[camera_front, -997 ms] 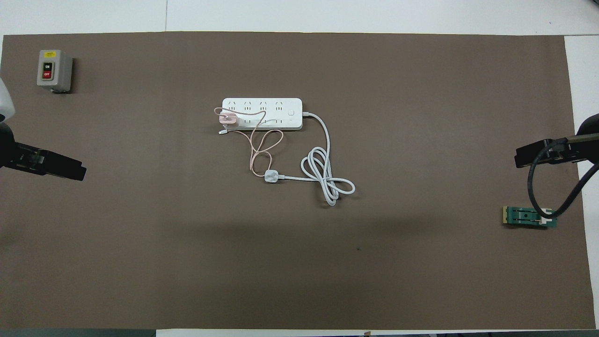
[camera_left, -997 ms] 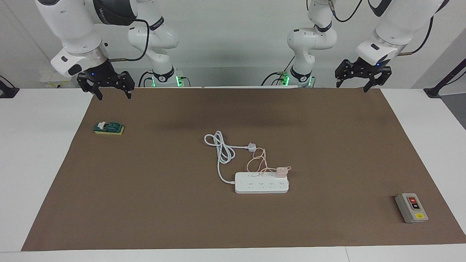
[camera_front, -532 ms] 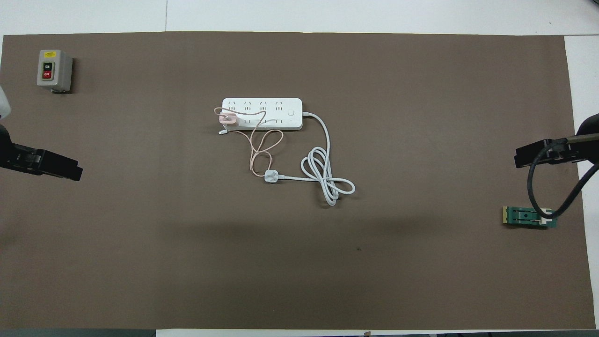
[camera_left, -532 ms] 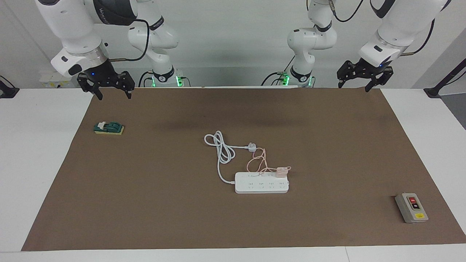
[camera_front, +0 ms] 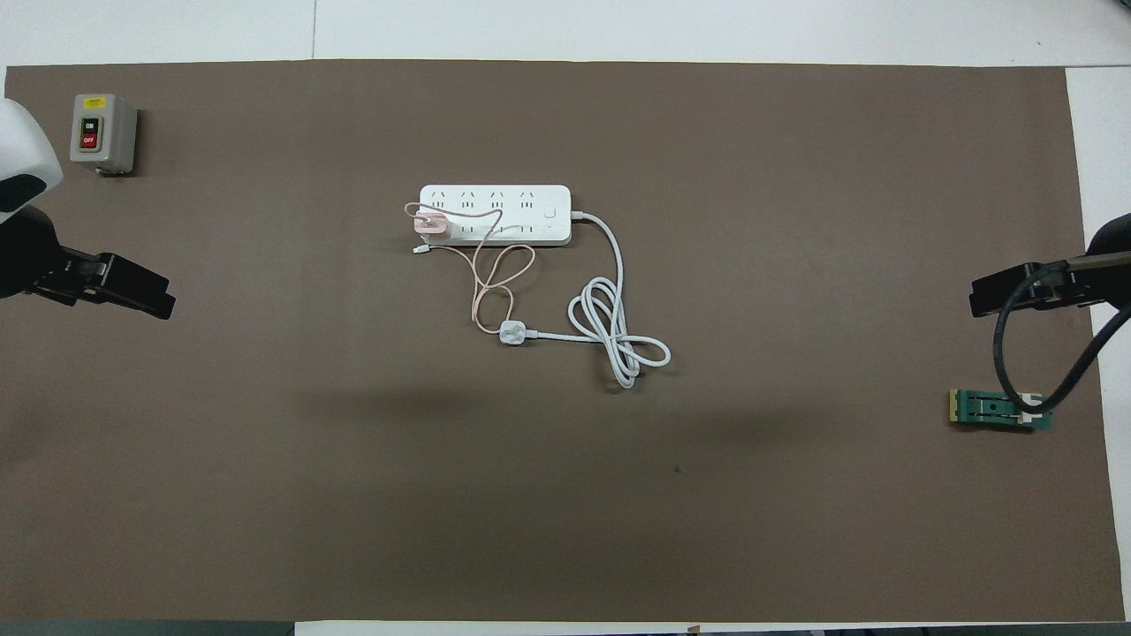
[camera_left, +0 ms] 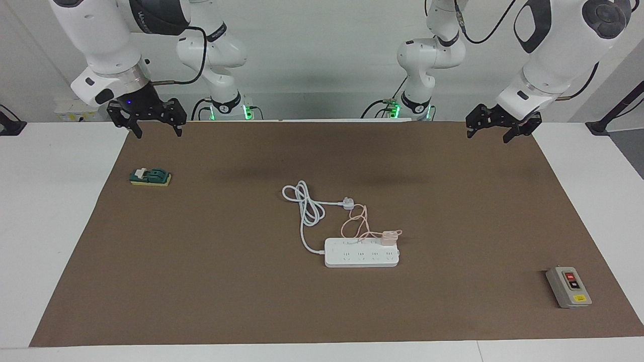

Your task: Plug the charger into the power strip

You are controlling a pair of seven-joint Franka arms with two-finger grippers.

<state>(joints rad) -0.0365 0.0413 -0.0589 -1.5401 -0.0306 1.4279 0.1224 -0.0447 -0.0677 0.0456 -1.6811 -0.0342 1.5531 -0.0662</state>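
Observation:
The white power strip (camera_left: 352, 259) (camera_front: 530, 231) lies mid-table on the brown mat. The small pink charger (camera_left: 388, 238) (camera_front: 432, 226) stands on the strip's end toward the left arm, in the outlet row nearer to the robots. I cannot tell whether its prongs are seated. Its thin pink cable (camera_left: 354, 223) (camera_front: 495, 278) loops on the mat nearer to the robots. My left gripper (camera_left: 488, 137) (camera_front: 132, 287) hangs open and empty over the mat's edge at the left arm's end. My right gripper (camera_left: 158, 133) (camera_front: 998, 296) waits open and empty over the mat's edge at the right arm's end.
The strip's thick white cord (camera_left: 307, 203) (camera_front: 618, 340) coils nearer to the robots and ends in a white three-pin plug (camera_left: 348, 203) (camera_front: 513, 333). A grey switch box (camera_left: 568, 287) (camera_front: 102, 132) sits toward the left arm's end. A green block (camera_left: 150, 177) (camera_front: 998, 409) lies below the right gripper.
My left gripper has dropped lower and come out over the mat's edge. The right arm, the charger and the strip have not moved.

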